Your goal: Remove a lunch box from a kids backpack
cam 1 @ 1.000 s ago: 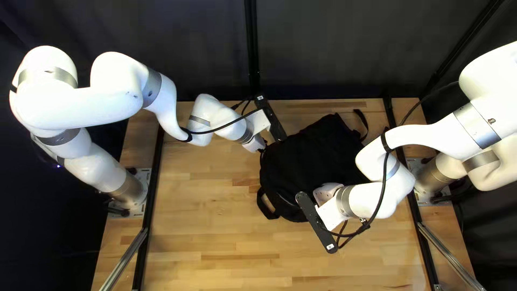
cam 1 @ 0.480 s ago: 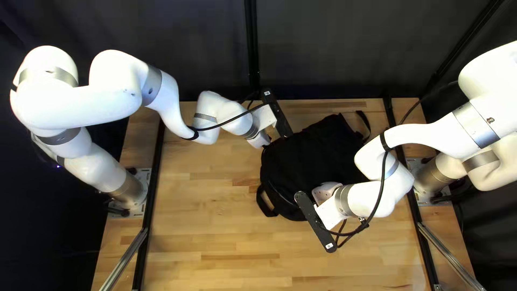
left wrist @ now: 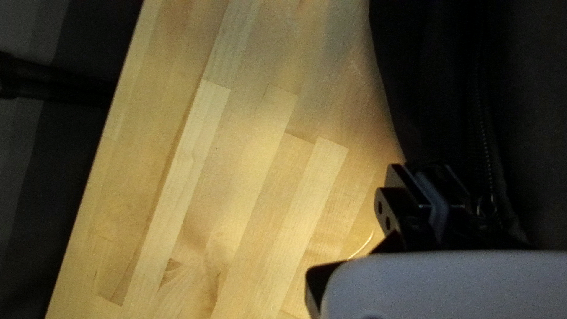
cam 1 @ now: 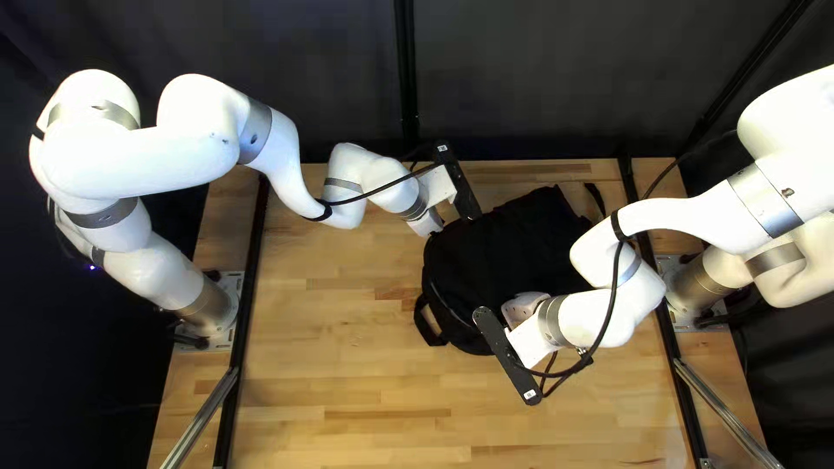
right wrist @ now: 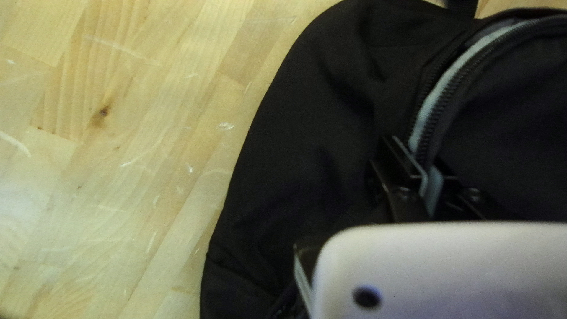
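Leads off at the left with the left gripper [cam 1: 428, 224], down at the far-left edge of the black backpack [cam 1: 504, 252], just beside a zip [left wrist: 485, 136]. Drawn narrow at the fingers [left wrist: 407, 180]; can't tell of any grip on cloth. Lying on the table [cam 1: 339, 347], right of centre, and parted at the near side over pale lining [right wrist: 443, 88]. On to the right gripper [cam 1: 523, 307], at that gap's end, narrow too, again with no telling about a hold. Can't see the lunch box or tell its place.

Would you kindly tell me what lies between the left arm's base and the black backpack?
In the top left view, a black rail runs beside the left arm's base; beyond it, bare wooden tabletop reaches the backpack.
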### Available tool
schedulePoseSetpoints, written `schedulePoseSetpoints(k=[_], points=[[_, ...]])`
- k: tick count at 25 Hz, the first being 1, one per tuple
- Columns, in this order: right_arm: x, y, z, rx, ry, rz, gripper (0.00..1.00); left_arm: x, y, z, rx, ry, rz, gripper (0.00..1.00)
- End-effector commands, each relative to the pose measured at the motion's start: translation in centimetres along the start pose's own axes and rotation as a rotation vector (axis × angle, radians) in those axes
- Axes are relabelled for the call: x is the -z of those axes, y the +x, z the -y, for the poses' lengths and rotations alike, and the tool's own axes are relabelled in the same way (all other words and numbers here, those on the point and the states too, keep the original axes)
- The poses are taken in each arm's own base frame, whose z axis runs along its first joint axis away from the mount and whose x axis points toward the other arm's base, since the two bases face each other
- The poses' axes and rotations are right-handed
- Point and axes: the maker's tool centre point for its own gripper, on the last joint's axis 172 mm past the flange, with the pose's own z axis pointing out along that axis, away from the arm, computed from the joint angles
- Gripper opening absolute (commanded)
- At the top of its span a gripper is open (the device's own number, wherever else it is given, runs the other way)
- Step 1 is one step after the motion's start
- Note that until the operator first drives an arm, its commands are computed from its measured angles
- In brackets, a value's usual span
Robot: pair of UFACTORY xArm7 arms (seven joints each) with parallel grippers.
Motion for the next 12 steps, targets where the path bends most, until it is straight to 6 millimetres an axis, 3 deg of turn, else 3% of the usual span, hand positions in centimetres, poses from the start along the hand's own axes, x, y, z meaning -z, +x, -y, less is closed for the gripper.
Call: schedulePoseSetpoints(k=[1,7,12], points=[[0.1,-0.1,0.0,-0.002,0.000,0.001,0.00,0.3,-1.2,-0.5,-0.001,-0.001,-0.004,1.00],[1.0,-1.0,-0.4,-0.002,0.002,0.008,0.00,1.7,-4.8,-2.1,-0.010,0.008,-0.017,1.00],[1.9,-3.4,-1.3,0.000,0.016,0.027,0.00,3.0,-7.6,-3.9,-0.018,0.013,-0.038,1.00]])
